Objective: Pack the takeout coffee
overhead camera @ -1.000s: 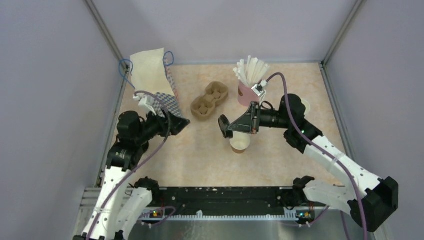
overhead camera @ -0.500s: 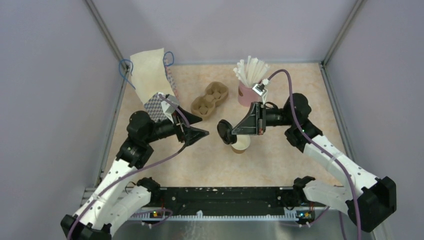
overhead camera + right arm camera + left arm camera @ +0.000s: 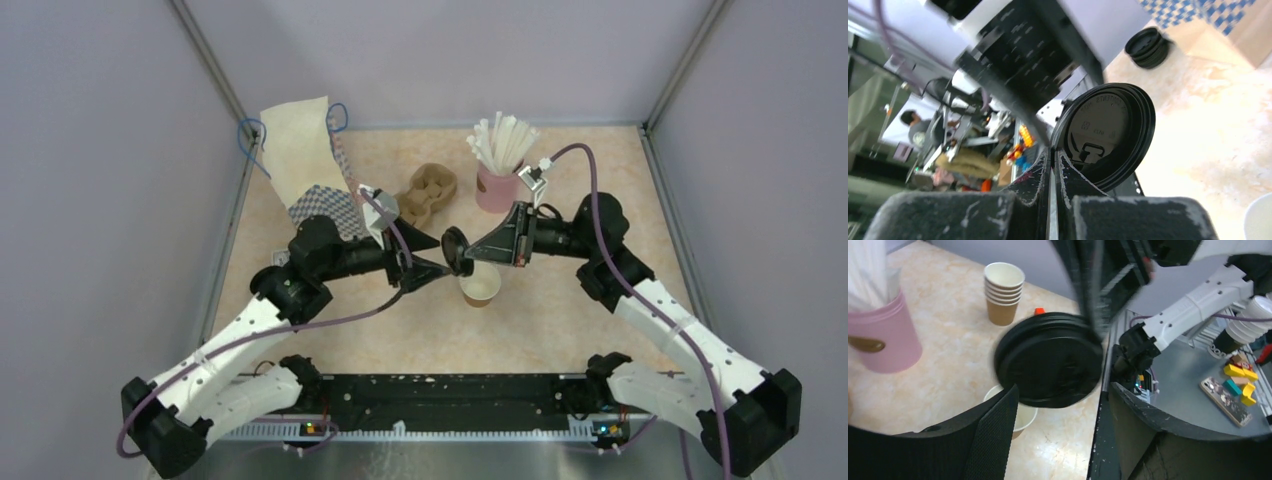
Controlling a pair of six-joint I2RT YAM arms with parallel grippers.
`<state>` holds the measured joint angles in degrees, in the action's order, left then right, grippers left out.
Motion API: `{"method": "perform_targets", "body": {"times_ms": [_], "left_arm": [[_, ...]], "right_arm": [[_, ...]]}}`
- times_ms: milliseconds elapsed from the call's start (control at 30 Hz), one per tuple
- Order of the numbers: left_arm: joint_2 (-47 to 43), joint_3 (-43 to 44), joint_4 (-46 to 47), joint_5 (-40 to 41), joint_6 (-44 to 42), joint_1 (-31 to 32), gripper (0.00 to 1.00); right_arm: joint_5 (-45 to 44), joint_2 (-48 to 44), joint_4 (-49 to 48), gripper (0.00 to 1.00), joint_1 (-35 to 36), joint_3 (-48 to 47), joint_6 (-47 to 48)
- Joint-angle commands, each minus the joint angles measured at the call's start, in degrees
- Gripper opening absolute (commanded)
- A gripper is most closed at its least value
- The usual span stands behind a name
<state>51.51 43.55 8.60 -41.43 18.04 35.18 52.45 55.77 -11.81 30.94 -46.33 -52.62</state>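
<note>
The takeout coffee cup (image 3: 480, 288), brown paper and white inside, stands lidless at mid-table; its rim also shows under the lid in the left wrist view (image 3: 1024, 416). Its round black lid (image 3: 455, 250) hangs tilted on edge just above and left of the cup. My right gripper (image 3: 470, 250) is shut on the lid's rim (image 3: 1108, 130). My left gripper (image 3: 428, 258) comes in from the left and is open. The lid (image 3: 1048, 360) sits just beyond its fingertips, near the left finger (image 3: 993, 435) and apart from the right one.
A checked paper bag (image 3: 300, 160) stands at the back left, with a brown cup carrier (image 3: 425, 190) beside it. A pink cup of white straws (image 3: 497, 180) is behind the right gripper. A stack of lidless brown cups (image 3: 1004, 292) and a stack of black lids (image 3: 1147, 47) stand further off.
My left arm has swung from beside the bag to the middle, right up to the lid, its jaws narrowing a little. The right gripper has tilted the lid slightly over the cup.
</note>
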Motion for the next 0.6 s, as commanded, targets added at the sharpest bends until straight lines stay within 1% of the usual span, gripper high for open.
{"method": "perform_targets", "body": {"times_ms": [0,67,133,267,333,367,433,500,567], "left_arm": [[0.3,4.9,-5.4,18.4,-10.5,12.9,0.7],[1.6,5.4,-5.2,23.8,-13.8,18.4,0.69],[2.0,5.0,-3.3,26.2,-15.6,21.2,0.67],[1.3,3.3,0.4,27.9,-17.0,22.6,0.6],[1.1,2.8,0.6,28.5,-18.2,22.7,0.59],[1.0,2.6,0.5,30.1,-19.1,22.7,0.61],[-0.3,2.5,-1.3,32.8,-19.3,22.7,0.67],[-2.8,2.4,-4.0,32.5,-21.4,22.7,0.72],[-6.5,1.9,-7.0,34.0,-22.9,22.7,0.77]], "right_arm": [[-10.8,-2.1,-0.7,0.0,-0.3,-1.1,-0.2],[-11.4,-1.4,-1.8,0.0,-0.3,-0.9,-1.4],[-12.0,-1.3,-2.1,0.0,-0.3,-0.9,-1.5],[-12.7,-1.6,-2.2,0.0,-0.3,-1.0,-1.6],[-12.4,-1.7,-2.5,0.0,-0.3,-1.0,-1.5],[-11.7,-1.6,-2.7,0.0,-0.3,-1.1,-1.4],[-9.7,-1.4,-1.3,0.0,-0.3,-1.7,1.0],[-6.4,-0.9,2.7,0.0,-0.3,-3.7,6.1],[-2.2,-0.5,6.8,0.0,-0.5,-5.2,10.3]]}}
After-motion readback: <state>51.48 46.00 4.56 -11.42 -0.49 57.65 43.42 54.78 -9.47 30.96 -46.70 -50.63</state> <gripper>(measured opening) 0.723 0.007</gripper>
